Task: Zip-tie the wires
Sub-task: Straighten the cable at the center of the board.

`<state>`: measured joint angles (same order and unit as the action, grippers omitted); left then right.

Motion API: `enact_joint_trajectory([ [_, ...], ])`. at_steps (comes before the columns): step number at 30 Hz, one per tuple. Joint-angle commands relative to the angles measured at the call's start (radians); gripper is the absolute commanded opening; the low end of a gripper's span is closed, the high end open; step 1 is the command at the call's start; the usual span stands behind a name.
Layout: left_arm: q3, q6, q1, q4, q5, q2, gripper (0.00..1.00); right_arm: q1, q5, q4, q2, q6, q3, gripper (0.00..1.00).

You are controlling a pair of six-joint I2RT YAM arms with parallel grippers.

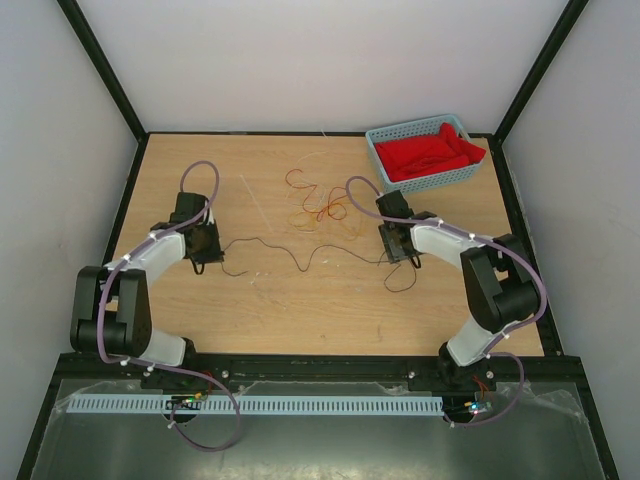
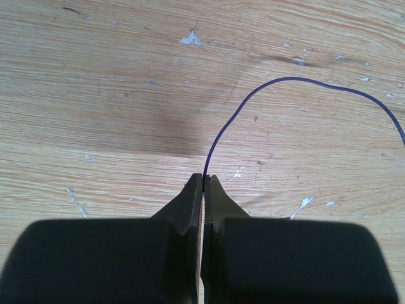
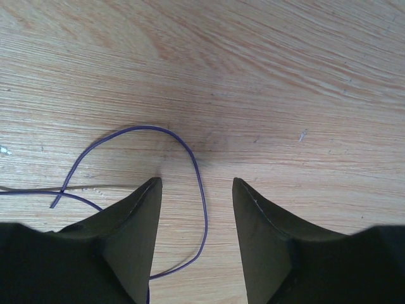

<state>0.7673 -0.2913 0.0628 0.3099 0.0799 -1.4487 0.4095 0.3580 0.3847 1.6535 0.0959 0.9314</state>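
Observation:
The wires lie on the wooden table. A red and orange curl (image 1: 318,208) sits at the middle back. A long dark blue-purple strand (image 1: 270,241) runs between my two grippers. My left gripper (image 1: 207,258) is low over the table and shut on one end of that dark strand (image 2: 297,81), which leaves the fingertips (image 2: 204,178) and arcs to the right. My right gripper (image 1: 402,255) is open (image 3: 197,182) just above the table. A loop of the dark strand (image 3: 201,190) lies on the wood between its fingers, not gripped.
A light blue basket (image 1: 385,172) holding red cloth stands at the back right corner. A thin pale strip (image 3: 95,187) lies on the wood left of the right gripper. Black frame posts and white walls enclose the table.

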Motion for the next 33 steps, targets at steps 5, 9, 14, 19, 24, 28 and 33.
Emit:
enact_joint_trajectory([
  [5,0.002,0.015,-0.016,0.027,0.012,0.037,0.00,-0.031,-0.086,-0.067,0.077,0.022,-0.063,0.48],
  [9,0.003,0.008,-0.025,0.028,0.026,0.040,0.00,-0.086,-0.202,-0.100,0.120,0.021,-0.071,0.40],
  [14,-0.003,0.005,-0.049,0.028,0.050,0.057,0.00,-0.137,-0.312,-0.121,0.146,0.011,-0.071,0.31],
  [19,-0.015,0.005,-0.093,0.028,0.074,0.087,0.00,-0.176,-0.322,-0.124,0.174,0.004,-0.060,0.01],
  [24,-0.048,-0.019,-0.178,0.009,0.076,0.133,0.00,-0.289,-0.252,-0.121,0.160,0.012,-0.037,0.00],
  [28,-0.048,-0.009,-0.223,0.013,0.025,0.141,0.00,-0.387,-0.089,-0.101,0.153,0.013,-0.002,0.00],
  [33,-0.025,-0.004,-0.257,0.016,-0.048,0.114,0.00,-0.526,0.015,-0.083,0.173,0.019,0.049,0.00],
])
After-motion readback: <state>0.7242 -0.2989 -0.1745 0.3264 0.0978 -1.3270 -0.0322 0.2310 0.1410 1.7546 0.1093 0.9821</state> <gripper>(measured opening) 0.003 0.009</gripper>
